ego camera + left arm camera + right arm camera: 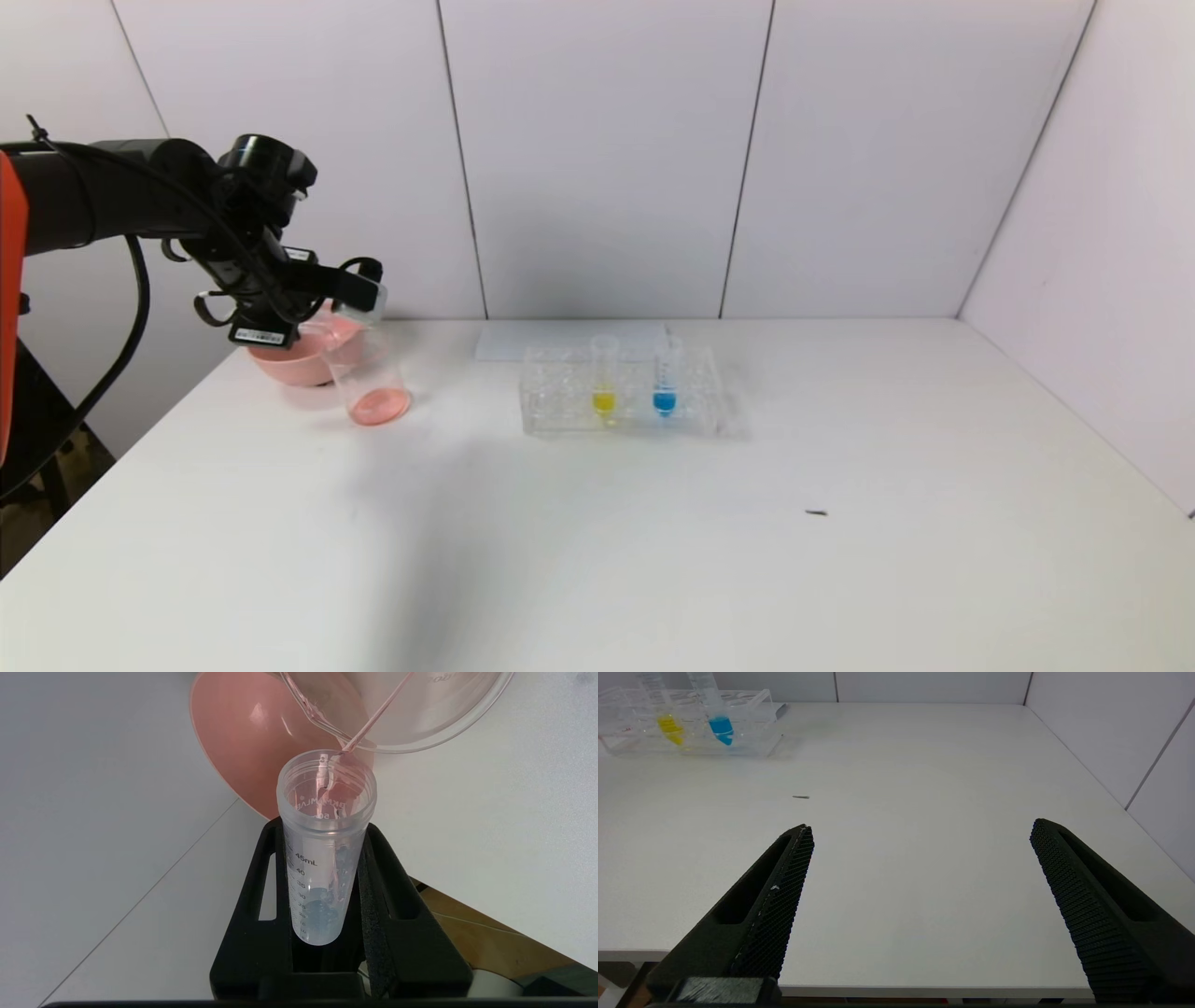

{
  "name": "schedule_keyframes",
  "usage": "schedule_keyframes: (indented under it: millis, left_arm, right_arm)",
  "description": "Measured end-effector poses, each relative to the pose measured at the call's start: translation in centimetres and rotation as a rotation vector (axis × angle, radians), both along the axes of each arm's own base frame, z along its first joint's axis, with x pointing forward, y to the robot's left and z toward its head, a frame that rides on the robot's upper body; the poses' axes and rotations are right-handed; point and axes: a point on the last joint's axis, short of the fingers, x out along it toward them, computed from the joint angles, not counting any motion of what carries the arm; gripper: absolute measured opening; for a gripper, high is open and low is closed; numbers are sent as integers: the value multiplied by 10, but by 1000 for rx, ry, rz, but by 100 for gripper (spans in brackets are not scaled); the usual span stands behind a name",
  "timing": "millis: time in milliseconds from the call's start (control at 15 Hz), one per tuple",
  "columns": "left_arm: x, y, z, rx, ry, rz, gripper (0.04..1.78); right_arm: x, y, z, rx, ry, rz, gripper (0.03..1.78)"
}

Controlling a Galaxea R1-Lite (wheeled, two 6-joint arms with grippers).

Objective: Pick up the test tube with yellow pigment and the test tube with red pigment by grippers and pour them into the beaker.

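2 tubes racked: yellow [604,373], blue [665,373]; 1 beaker [368,378].

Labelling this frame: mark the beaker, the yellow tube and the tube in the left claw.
beaker [373,378]: head view, clear side wall.
yellow tube [604,401]: head view, the yellow liquid near its tip.
tube in the left claw [322,858]: left wrist view, graduated wall.

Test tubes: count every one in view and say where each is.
3: yellow tube and blue tube stand in the rack; a third is tipped over the beaker in the left gripper.
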Motion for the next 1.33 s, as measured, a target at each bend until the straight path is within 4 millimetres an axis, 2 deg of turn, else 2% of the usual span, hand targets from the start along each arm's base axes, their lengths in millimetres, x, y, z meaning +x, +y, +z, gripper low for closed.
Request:
schedule_keyframes:
  millis: [1000, 1333]
  left_arm:
    - [0, 0, 0, 28, 3, 3, 44]
    - [-5, 1, 6, 18, -1, 3, 44]
  right_arm:
    - [0, 0, 0, 0, 0, 0, 170]
    - [0, 0, 0, 0, 0, 0, 170]
